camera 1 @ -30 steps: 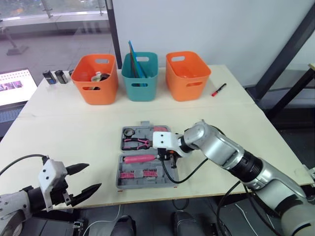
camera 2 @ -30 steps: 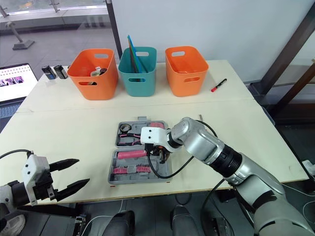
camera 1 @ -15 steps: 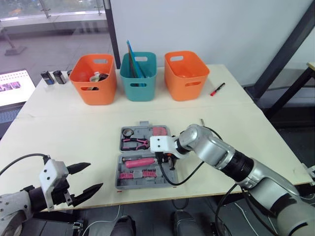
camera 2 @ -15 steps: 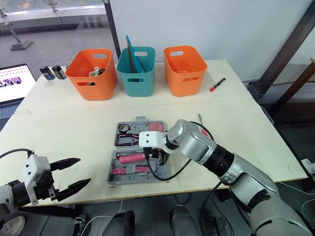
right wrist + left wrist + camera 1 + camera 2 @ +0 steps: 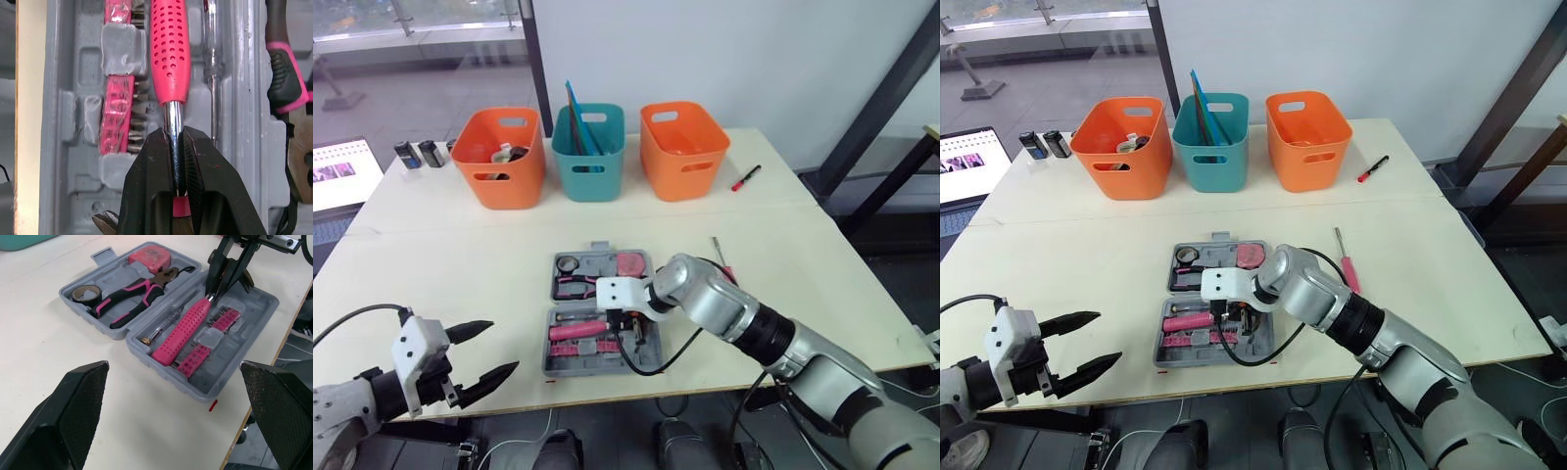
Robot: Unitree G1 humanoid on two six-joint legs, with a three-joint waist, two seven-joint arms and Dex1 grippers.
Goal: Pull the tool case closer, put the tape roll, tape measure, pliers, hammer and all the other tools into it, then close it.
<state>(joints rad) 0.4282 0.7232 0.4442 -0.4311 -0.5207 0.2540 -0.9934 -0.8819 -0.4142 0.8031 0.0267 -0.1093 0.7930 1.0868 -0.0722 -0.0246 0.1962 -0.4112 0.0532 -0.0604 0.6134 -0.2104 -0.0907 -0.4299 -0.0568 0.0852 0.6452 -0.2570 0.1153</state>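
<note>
Grey plastic tool case (image 5: 247, 340) lies open close to the pale table's (image 5: 460, 255) front edge, about midway along it. Right gripper (image 5: 174, 134) is down inside the case's front half. Its black fingers are pinched tight on the chrome shaft of the pink dotted-grip hammer (image 5: 183, 330), whose handle lies along that half beside the pink bit strips (image 5: 205, 345). In the back half sit the pink-and-black pliers (image 5: 132, 296), the dark tape roll (image 5: 85, 293) and the pink tape measure (image 5: 149, 257). A red-handled screwdriver (image 5: 1345, 266) lies on the table just right of the case. Left gripper (image 5: 499, 348) hangs off the table's front-left corner, fingers spread wide.
</note>
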